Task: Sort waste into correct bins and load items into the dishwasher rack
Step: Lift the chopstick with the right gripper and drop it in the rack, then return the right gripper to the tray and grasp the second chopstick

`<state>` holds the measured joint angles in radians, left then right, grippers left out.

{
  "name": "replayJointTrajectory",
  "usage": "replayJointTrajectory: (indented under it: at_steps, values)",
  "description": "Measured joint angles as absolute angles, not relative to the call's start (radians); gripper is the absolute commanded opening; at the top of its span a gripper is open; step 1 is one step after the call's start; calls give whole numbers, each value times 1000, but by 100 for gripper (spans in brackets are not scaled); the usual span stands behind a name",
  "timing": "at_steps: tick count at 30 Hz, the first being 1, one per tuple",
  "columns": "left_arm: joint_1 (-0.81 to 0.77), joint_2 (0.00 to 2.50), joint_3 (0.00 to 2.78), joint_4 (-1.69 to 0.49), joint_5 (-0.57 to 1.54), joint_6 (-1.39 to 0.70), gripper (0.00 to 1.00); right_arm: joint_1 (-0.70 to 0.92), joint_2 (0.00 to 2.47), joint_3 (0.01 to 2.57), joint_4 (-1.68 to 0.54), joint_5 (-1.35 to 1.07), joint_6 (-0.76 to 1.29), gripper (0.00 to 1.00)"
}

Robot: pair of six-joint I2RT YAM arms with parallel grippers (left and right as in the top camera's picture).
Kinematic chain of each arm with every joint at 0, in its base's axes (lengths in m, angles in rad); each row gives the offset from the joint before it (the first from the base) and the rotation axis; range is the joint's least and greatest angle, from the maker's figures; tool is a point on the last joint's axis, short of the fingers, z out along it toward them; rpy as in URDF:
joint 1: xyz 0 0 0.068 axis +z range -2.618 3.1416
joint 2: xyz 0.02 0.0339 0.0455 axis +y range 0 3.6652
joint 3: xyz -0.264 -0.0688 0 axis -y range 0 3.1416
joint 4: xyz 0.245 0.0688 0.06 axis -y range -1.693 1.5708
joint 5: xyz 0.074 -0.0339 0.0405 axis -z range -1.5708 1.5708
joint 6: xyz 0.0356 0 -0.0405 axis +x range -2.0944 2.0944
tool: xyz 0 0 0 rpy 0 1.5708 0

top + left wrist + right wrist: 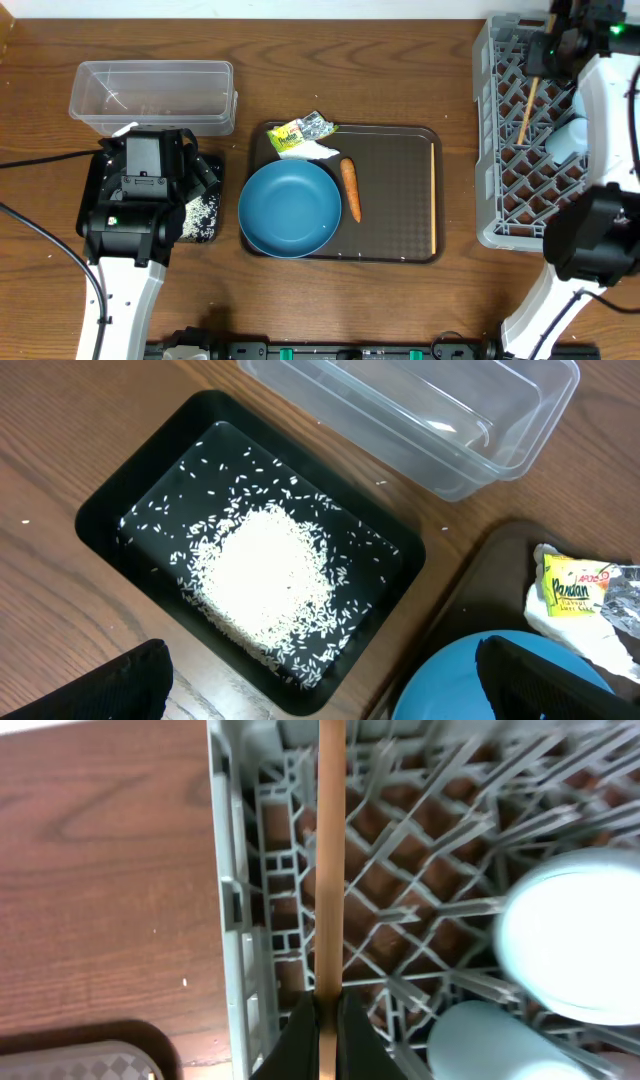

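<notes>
The black tray bin (pixel 120 510) holds a heap of white rice (pixel 265 575). My left gripper (pixel 325 700) hovers open above its near corner, with nothing between the fingers. The clear tub bin (pixel 150 95) stands behind it. On the brown serving tray (pixel 400 215) lie the dark-blue bowl (pixel 290 208), the carrot (pixel 350 188), the yellow-and-silver wrapper (pixel 305 130), the white tissue (pixel 312 151) and one chopstick (pixel 434 195). My right gripper (pixel 328 1020) is shut on the other chopstick (pixel 330 850), held over the grey dishwasher rack (pixel 240 870) just inside its left wall.
Two pale round dishes (pixel 575 940) (pixel 490 1045) sit in the rack to the right of the held chopstick, blurred. The right arm (pixel 600 110) covers much of the rack from above. Bare wood lies between the serving tray and the rack.
</notes>
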<state>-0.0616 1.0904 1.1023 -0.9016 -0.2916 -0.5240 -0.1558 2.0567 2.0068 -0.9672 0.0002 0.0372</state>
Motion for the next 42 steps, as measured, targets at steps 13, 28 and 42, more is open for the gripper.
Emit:
replayJointTrajectory:
  at_steps: [13,28,42]
  values:
    - [-62,1090,1102,-902,-292,-524,100,-147,2075,2000,-996,-37,22,27]
    - [-62,1090,1102,-902,-292,-524,100,-108,2057,2000,-1169,-171,20,38]
    - [-62,1090,1102,-901,-292,-524,100,242,2008,1794,-1305,-164,153,60]
